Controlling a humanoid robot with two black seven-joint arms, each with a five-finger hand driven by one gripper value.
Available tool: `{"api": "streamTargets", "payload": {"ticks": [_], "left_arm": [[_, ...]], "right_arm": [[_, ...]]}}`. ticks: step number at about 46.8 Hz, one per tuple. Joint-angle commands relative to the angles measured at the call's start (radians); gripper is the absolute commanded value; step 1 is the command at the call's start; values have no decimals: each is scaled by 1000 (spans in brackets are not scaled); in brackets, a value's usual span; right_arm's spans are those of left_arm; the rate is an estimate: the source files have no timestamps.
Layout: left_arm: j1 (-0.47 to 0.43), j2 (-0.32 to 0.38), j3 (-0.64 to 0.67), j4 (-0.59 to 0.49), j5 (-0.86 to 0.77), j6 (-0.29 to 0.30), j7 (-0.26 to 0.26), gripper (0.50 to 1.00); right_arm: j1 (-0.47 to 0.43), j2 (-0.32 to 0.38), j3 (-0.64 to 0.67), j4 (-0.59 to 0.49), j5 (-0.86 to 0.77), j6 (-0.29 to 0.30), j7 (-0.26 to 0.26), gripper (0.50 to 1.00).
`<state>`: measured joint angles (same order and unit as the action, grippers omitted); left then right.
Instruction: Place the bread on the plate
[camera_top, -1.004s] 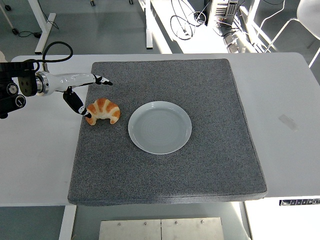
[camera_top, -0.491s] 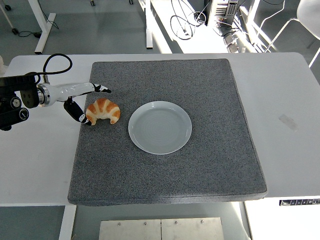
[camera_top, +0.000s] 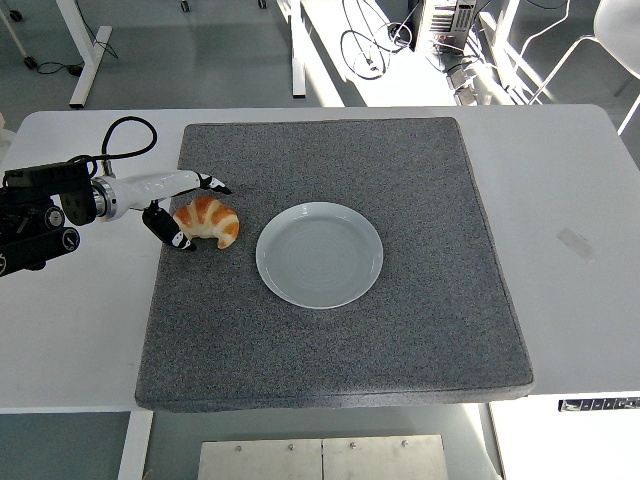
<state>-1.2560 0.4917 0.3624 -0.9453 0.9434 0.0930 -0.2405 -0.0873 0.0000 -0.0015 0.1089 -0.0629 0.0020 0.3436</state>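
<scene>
A golden croissant (camera_top: 214, 224) lies on the grey mat (camera_top: 330, 340), just left of an empty pale plate (camera_top: 320, 254) at the mat's middle. My left hand (camera_top: 200, 214) reaches in from the left edge and straddles the croissant's left end. Its long fingers (camera_top: 208, 183) stretch just behind the bread and the thumb (camera_top: 172, 233) rests against its near left tip. The hand is still spread, not clamped on the bread. The right arm is out of view.
The mat covers most of the white table (camera_top: 580, 200). A black cable (camera_top: 130, 135) loops above my left forearm. Desk legs and cables stand on the floor beyond the table's far edge.
My left hand has lowered and moved right, its fingers coming down close behind the croissant and the thumb closing toward its left tip. The croissant and the plate have stayed where they were.
</scene>
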Motion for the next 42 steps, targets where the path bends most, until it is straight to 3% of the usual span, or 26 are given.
{"api": "streamTargets", "payload": {"ticks": [1, 8, 15, 18, 20, 29, 42], "left_arm": [[4, -19, 1, 19, 0, 10, -2, 896], [12, -28, 1, 30, 0, 13, -2, 869], [15, -53, 6, 49, 3, 46, -3, 665], [15, -56, 4, 56, 2, 69, -3, 601], [15, -56, 7, 63, 3, 86, -3, 500], [13, -78, 4, 94, 0, 137, -57, 500], [-17, -79, -2, 103, -6, 140, -79, 500]], "right_arm": [[0, 0, 0, 0, 0, 0, 0, 1000], [0, 0, 0, 0, 0, 0, 0, 1000], [0, 0, 0, 0, 0, 0, 0, 1000], [0, 0, 0, 0, 0, 1, 0, 1000], [0, 0, 0, 0, 0, 1, 0, 1000], [0, 0, 0, 0, 0, 1, 0, 1000], [0, 0, 0, 0, 0, 1, 0, 1000]]}}
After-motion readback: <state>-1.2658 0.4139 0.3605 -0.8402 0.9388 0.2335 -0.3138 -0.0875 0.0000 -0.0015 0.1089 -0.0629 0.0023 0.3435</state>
